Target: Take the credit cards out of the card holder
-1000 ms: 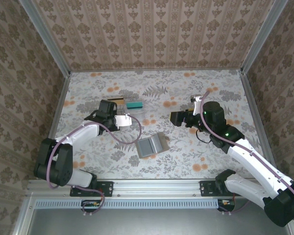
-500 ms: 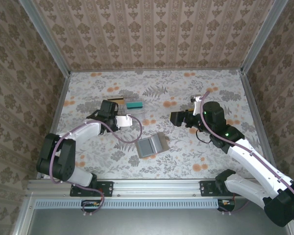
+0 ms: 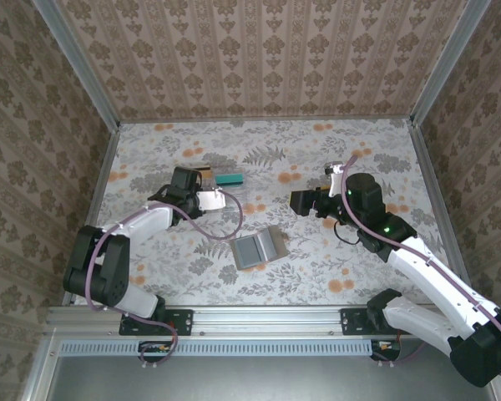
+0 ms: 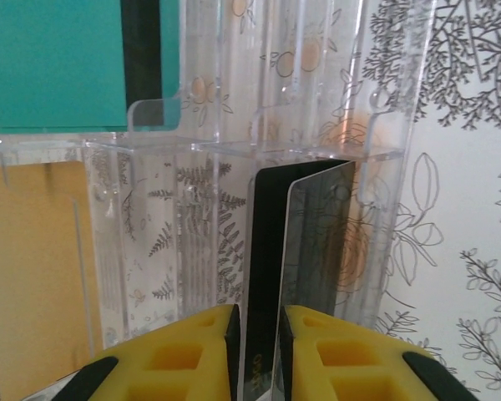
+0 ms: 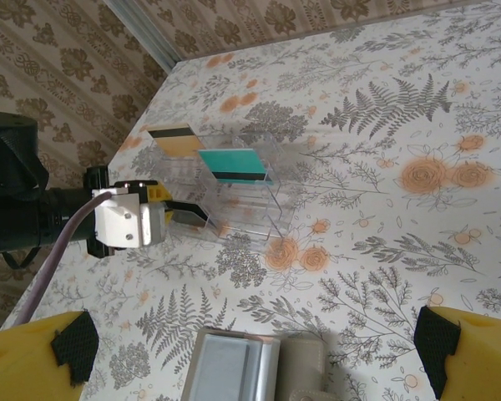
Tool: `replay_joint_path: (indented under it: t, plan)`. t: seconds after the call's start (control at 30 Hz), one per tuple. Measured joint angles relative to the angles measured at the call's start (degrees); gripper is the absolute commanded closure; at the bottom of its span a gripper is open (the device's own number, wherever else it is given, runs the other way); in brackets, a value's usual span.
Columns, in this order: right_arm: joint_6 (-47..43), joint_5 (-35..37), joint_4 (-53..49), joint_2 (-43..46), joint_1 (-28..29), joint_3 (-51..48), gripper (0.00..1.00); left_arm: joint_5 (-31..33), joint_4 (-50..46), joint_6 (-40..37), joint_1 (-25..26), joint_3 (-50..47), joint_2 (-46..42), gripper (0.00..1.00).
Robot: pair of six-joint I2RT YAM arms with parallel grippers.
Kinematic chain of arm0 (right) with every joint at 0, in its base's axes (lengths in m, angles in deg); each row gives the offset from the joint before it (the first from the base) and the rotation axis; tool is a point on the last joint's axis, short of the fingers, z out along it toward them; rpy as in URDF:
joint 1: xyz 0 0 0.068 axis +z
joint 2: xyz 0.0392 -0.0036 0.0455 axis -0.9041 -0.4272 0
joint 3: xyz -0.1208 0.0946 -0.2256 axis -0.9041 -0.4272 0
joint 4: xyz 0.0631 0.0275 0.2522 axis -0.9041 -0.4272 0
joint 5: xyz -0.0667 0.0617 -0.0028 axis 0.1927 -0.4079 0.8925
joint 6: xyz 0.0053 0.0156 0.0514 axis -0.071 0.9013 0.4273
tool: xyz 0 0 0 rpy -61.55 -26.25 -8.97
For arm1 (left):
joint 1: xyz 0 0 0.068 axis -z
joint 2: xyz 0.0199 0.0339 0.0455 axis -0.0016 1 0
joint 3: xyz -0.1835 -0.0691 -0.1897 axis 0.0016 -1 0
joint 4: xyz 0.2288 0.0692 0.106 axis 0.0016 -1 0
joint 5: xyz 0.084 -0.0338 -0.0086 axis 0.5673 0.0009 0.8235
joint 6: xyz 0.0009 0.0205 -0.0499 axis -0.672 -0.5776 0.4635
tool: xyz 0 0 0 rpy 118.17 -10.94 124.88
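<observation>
- Partly open around the lower end of a dark card [image 4: 311,242]: the left gripper [image 4: 259,334], with the card standing on edge between the yellow fingers.
- Far end of this card right at the clear tray [image 4: 317,152]; hard to tell if touching a wall or already inside a slot.
- Wide open and holding nothing: the right gripper [image 3: 298,202], above the table [image 3: 359,150] and well apart from the tray.
- Lying open and flat between the two arms, nearer to their bases: the card holder [image 3: 257,248]. Impossible to tell if any card remains in its slots.
- Already in the tray, toward the left of the wrist view: a teal card [image 4: 58,58] and a yellow card [image 4: 33,251], each in its own compartment.
- Judged light, thin and stiff, with smooth glossy faces; likely to slip or turn in a weak pinch. Better to grip across the flat faces near one short end.
- Card holder judged soft and light, so likely to slide when pulling a card out. Good to press one panel down with the free gripper.
- Thin tray walls, close together, with little room sideways; necessary to line the card up with an empty slot before lowering.
- Much open table to the right and toward the near edge; enclosure walls well apart from both grippers.
</observation>
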State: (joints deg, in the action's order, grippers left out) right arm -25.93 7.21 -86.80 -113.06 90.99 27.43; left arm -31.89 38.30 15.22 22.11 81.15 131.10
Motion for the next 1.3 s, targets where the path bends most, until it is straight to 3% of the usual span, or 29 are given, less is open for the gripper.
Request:
replay_joint_path:
  t: [0.8,1.13,1.3]
  plan:
    - [0.3,-0.9,-0.1,0.9,-0.2,-0.9,0.0,3.0,1.6,1.4,-0.4,1.1,1.7,0.77]
    - [0.4,-1.2,-0.1,1.5,-0.2,-1.1,0.0,2.9,1.5,1.8,-0.3,1.0,0.6,0.7]
    - [0.6,-2.2,-0.1,1.5,-0.2,-1.1,0.0,3.0,0.6,4.2,0.6,0.9,-3.6,0.59]
